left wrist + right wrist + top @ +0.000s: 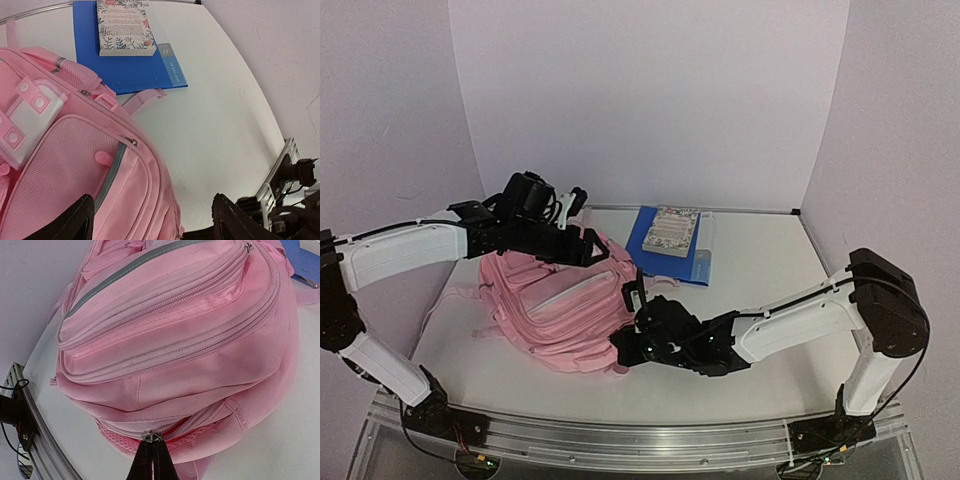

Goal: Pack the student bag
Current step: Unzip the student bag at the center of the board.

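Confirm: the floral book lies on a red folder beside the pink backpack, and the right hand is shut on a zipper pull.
The folder is blue, not red, as the left wrist view shows. Otherwise right: floral book on it, beside the pink backpack, right hand shut on a zipper pull.

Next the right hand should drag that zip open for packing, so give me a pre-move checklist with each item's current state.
1. Right hand shut on the zipper pull: ok.
2. Left hand bracing the student bag: not ok; open, gripping nothing.
3. Bag lying on the table: ok.
4. Floral book on the blue folder, uncovered behind the bag: ok.
5. Which compartment this zip opens: cannot tell.
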### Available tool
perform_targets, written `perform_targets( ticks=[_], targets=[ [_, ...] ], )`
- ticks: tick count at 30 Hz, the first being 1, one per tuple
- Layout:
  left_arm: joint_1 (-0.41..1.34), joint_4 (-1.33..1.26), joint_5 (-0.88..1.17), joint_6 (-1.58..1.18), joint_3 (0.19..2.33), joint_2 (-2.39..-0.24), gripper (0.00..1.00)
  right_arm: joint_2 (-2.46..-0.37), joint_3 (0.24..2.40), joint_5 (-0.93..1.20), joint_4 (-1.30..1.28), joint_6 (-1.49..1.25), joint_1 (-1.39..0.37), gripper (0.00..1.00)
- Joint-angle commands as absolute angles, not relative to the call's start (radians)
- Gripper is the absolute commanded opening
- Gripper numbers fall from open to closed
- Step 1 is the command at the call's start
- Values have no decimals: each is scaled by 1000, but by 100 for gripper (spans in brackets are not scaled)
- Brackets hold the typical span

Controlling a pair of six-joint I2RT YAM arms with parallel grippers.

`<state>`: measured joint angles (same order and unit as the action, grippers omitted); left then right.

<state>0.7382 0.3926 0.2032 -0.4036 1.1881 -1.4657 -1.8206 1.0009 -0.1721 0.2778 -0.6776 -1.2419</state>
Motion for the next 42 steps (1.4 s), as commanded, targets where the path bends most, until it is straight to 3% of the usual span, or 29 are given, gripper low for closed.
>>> perform_targets(
  ticks=[1, 12, 19, 21, 25, 31, 42],
  targets=[
    [813, 585, 100, -256, 1129, -1393, 82, -1769, 1003, -225, 343, -700, -1244, 0],
    [1000, 776, -379, -337, 1099, -1486, 84, -1787, 1004, -216, 355, -735, -1244, 0],
    [1032, 767, -507, -341, 1109, -1546, 80, -1786, 987, -210, 366, -745, -1244, 0],
    [1033, 760, -509, -337, 1109, -1558, 69, -1783, 984, -211, 368, -745, -1244, 0],
    [1033, 749, -504, -326, 1114, -1579, 34, -1770, 974, -218, 370, -741, -1244, 0],
    [1032, 682, -438, -289, 1120, -1579, 3, -1746, 954, -230, 368, -736, -1244, 0],
    [1031, 420, -163, -305, 1182, -1601, 0, -1669, 914, -220, 343, -694, -1259, 0]
  ],
)
